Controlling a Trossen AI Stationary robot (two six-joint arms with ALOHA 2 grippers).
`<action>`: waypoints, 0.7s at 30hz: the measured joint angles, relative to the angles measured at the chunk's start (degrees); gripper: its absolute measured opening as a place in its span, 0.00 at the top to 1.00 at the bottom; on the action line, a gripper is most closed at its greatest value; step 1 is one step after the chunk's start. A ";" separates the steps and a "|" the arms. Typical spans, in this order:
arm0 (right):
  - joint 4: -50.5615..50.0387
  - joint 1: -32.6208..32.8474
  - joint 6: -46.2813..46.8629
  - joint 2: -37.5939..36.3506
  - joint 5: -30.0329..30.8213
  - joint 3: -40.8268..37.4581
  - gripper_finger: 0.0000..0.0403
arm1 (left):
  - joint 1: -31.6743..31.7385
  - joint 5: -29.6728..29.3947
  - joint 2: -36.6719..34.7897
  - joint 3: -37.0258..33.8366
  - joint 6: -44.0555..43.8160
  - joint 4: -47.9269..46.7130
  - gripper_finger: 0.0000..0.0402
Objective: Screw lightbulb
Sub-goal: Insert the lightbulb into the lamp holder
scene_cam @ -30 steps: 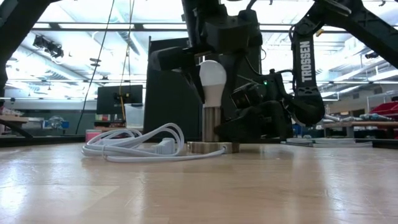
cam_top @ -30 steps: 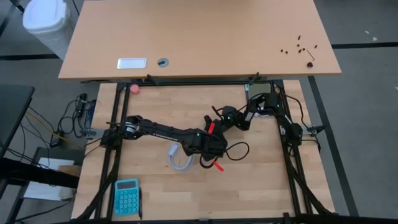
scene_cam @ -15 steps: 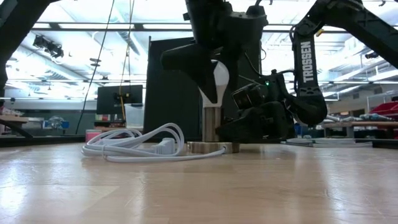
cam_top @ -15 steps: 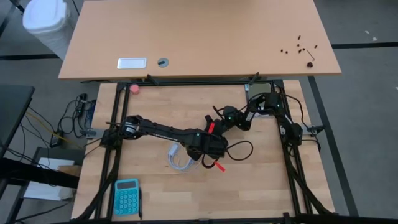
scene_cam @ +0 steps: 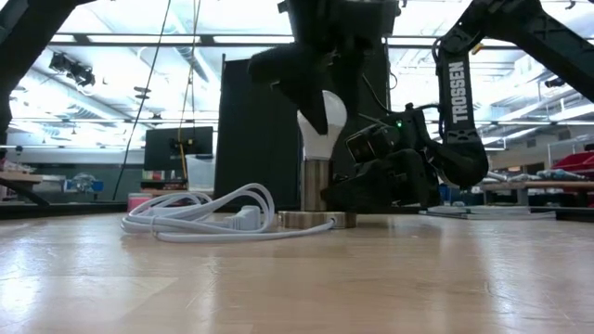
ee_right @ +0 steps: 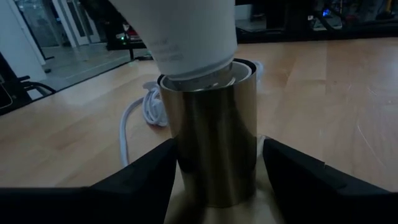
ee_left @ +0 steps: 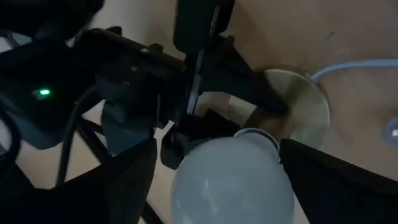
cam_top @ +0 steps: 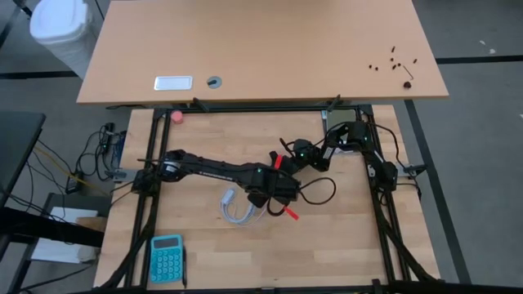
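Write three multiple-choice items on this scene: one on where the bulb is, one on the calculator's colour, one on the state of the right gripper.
1. Where is the bulb?
A. lying on the table
B. in the top of the brass socket
C. beside the calculator

2. What colour is the calculator?
A. teal
B. red
C. black

3. What is the right gripper doing?
A. hanging open above the table
B. holding the cord
C. standing either side of the socket

Answers:
1 B: the low view shows the bulb leaning in the socket, with the left gripper around its globe.
2 A: the calculator at the table's near left corner is teal.
3 C: in the right wrist view the right gripper has a finger on each side of the socket, low on the table.
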 joint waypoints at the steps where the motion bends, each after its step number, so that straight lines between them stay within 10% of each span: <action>1: 0.00 0.00 0.00 0.00 0.01 0.00 0.38 | 0.00 -0.06 0.00 0.34 -0.48 -0.16 0.14; 21: 0.17 0.00 -0.10 0.00 0.09 0.00 0.38 | 1.91 5.11 0.00 0.89 -13.06 -3.12 0.14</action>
